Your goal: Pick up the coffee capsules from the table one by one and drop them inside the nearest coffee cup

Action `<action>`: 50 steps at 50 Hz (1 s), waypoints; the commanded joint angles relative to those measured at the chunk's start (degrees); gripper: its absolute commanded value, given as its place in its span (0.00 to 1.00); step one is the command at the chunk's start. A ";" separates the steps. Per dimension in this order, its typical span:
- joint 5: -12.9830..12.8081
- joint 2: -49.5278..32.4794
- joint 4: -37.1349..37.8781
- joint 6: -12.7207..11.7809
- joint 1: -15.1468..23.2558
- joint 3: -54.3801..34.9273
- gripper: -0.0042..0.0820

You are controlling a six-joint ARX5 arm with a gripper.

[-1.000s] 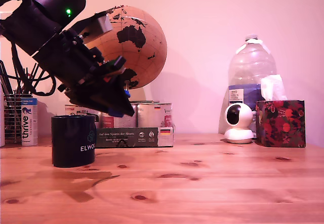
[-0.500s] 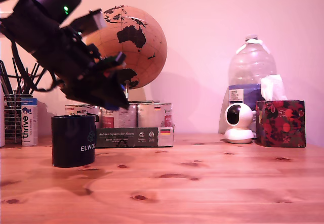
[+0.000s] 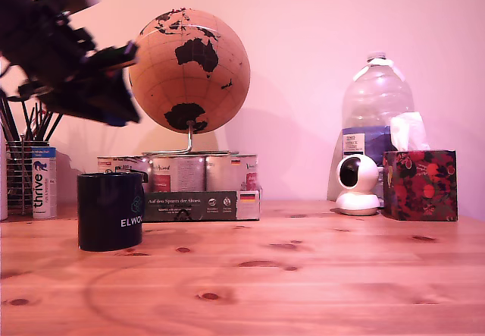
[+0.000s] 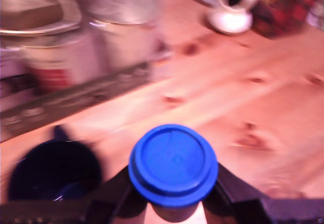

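While the tool (image 4: 173, 204) grips a blue capsule (image 4: 173, 164) between its fingers, flat face toward the wrist camera, the arm (image 3: 61, 63) sits high at the exterior view's left, above and in front of the cup (image 3: 111, 211). The wrist view shows the cup's dark mouth (image 4: 53, 176) just beside the capsule, not under it; something bluish lies inside, too blurred to identify. Judgement: this capsule is picked but not dropped; it needs carrying over the cup mouth and releasing. No loose capsules show on the bench (image 3: 303, 275) in either view, so this may be the last, though areas out of frame are unknown.

Bench: light pine, dark knots. Behind the cup: tins (image 3: 204, 173), a flat box (image 3: 201, 205), a globe (image 3: 189, 70). Exterior view's right: small white camera (image 3: 357, 184), water bottle (image 3: 377, 101), floral tissue box (image 3: 420, 184). Wall plain; pinkish light.
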 commanded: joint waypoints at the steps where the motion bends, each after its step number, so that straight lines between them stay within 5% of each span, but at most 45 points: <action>1: 0.02 -1.36 0.04 -0.13 1.31 -1.64 0.28; 28: 1.53 -1.62 -2.01 1.40 4.68 -1.44 0.28; 50: -0.46 -0.74 -14.84 4.13 4.68 7.80 0.28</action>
